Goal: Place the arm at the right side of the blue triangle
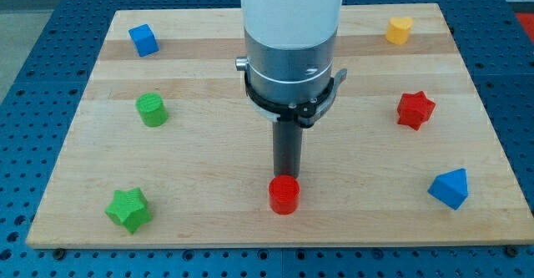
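Standing just behind red plastic cylinder (284, 194), jawless rod tool's tip (289, 176) had blue plastic triangle (450, 188) far to view's right on wooden bench (209, 103).

White cylindrical arm housing (290, 7), brushed silver metal collar (289, 68), black clamp ring with side screw (292, 103), straight dark grey rod (289, 149)

Cut off by the view's top edge: arm body (290, 19) at 12 o'clock. Hidden: my tip, very end masked behind red cylinder (284, 194) at 6 o'clock; contact with that block not determinable.
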